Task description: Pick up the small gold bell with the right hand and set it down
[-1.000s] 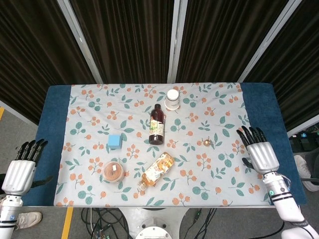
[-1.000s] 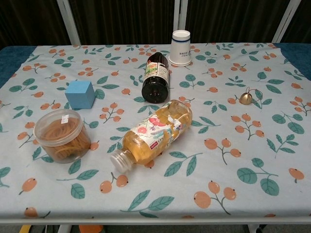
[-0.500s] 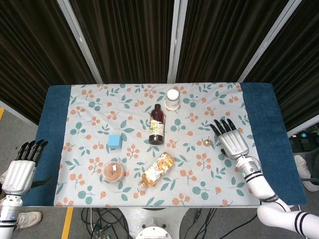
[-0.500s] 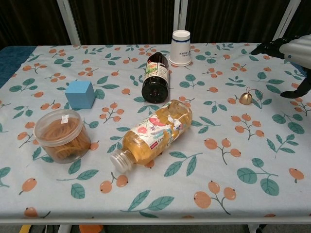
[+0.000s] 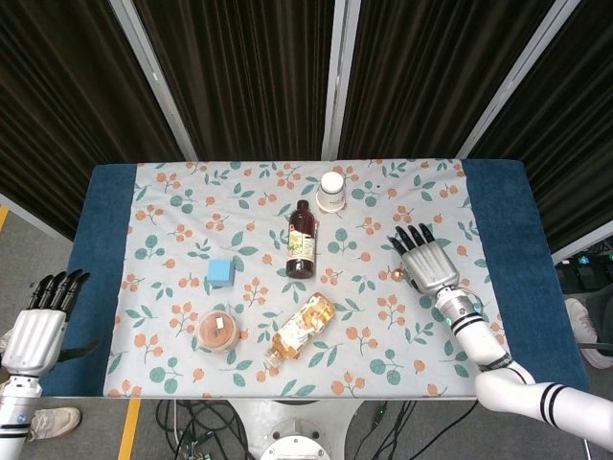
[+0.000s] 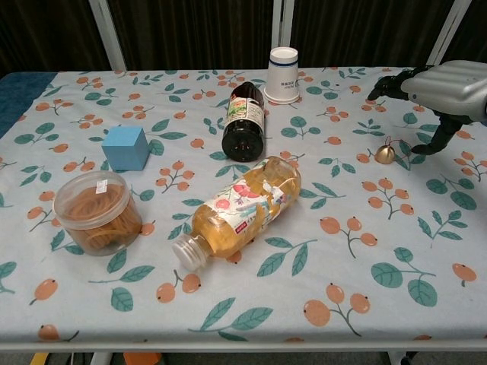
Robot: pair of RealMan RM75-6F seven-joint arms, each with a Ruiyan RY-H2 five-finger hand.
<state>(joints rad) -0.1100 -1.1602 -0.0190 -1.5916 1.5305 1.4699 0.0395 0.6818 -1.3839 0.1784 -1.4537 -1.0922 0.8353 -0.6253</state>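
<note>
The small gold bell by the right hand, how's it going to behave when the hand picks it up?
The small gold bell looks round and shiny, so it may roll or slip if nudged. It is tiny beside the right hand, so probably light and needing a fingertip pinch. The thin loop on top could swing.

The chest view's right edge cuts off the right robot hand (image 6: 445, 90), and the left arm is absent there.

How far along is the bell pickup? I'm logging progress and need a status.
Done: the right hand is beside the gold bell, fingers spread. In hand: nothing; the bell lies on the tablecloth, apparently untouched. Left: grip it, lift it, set it down. The left hand is off the table's edge.
</note>
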